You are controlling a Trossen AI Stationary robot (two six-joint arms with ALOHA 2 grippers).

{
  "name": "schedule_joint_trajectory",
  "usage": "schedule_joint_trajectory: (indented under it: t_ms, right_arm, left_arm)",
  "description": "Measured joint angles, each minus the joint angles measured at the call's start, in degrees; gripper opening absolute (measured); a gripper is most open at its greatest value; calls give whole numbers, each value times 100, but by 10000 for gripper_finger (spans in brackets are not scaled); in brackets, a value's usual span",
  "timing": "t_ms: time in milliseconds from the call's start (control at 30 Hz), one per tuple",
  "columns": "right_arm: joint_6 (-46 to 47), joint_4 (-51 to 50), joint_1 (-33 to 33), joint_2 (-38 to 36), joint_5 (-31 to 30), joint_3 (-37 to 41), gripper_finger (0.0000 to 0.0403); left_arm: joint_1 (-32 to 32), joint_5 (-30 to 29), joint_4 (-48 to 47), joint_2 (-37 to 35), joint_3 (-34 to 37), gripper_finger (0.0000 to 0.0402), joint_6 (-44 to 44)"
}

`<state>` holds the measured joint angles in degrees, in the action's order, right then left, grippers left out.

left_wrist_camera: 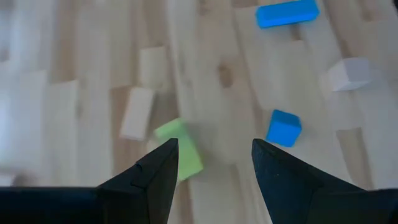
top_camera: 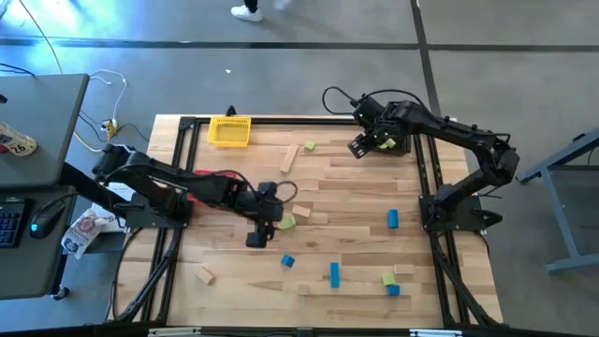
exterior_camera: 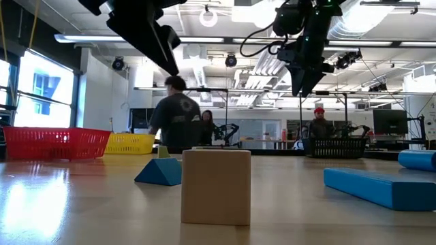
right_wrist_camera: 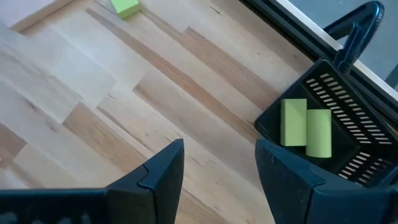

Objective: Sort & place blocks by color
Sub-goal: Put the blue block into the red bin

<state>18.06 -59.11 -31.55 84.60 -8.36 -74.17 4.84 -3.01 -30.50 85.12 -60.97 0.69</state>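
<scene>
Blue, light green and tan blocks lie scattered on the wooden table (top_camera: 356, 197). My left gripper (top_camera: 255, 240) (left_wrist_camera: 214, 146) hangs open above the table's middle. A light green block (top_camera: 286, 222) (left_wrist_camera: 180, 155) lies below it beside one fingertip, and a blue cube (left_wrist_camera: 283, 127) lies past the other. My right gripper (top_camera: 358, 147) (right_wrist_camera: 219, 149) is open and empty near the far right corner, above bare table next to the black basket (top_camera: 391, 142) (right_wrist_camera: 348, 146). Two light green blocks (right_wrist_camera: 306, 127) lie in that basket. In the low view both arms stay high above the table.
A yellow basket (top_camera: 229, 131) stands at the far left corner, and a red basket (exterior_camera: 54, 143) lies partly under my left arm. Near the near edge are a blue bar (top_camera: 334, 273), a blue cube (top_camera: 287, 261) and tan blocks (top_camera: 205, 275). People stand beyond the table.
</scene>
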Motion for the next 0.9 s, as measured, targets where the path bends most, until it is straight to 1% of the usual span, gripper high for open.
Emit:
schedule_joint_trajectory:
  t_ms: [200, 367, 433, 600, 700, 900]
  right_arm:
    - [11, 2, 22, 0, -44, 0, 184]
    - [18, 31, 22, 0, -48, 0, 184]
    - [89, 33, 22, 0, -50, 0, 184]
    - [148, 31, 22, 0, -52, 0, 184]
    - [153, 33, 22, 0, -52, 0, 184]
    - [209, 46, 26, 0, -51, 0, 184]
  left_arm:
    - [136, 188, 303, 360, 0, 188, -319]
    - [137, 978, 450, 444, 0, 188, -394]
    - [139, 1184, 540, 467, 0, 188, -444]
    - [225, 1192, 692, 474, 0, 188, -814]
    - [299, 1150, 824, 617, -8, 188, -992]
    - [393, 1004, 984, 1017, 2, 188, -921]
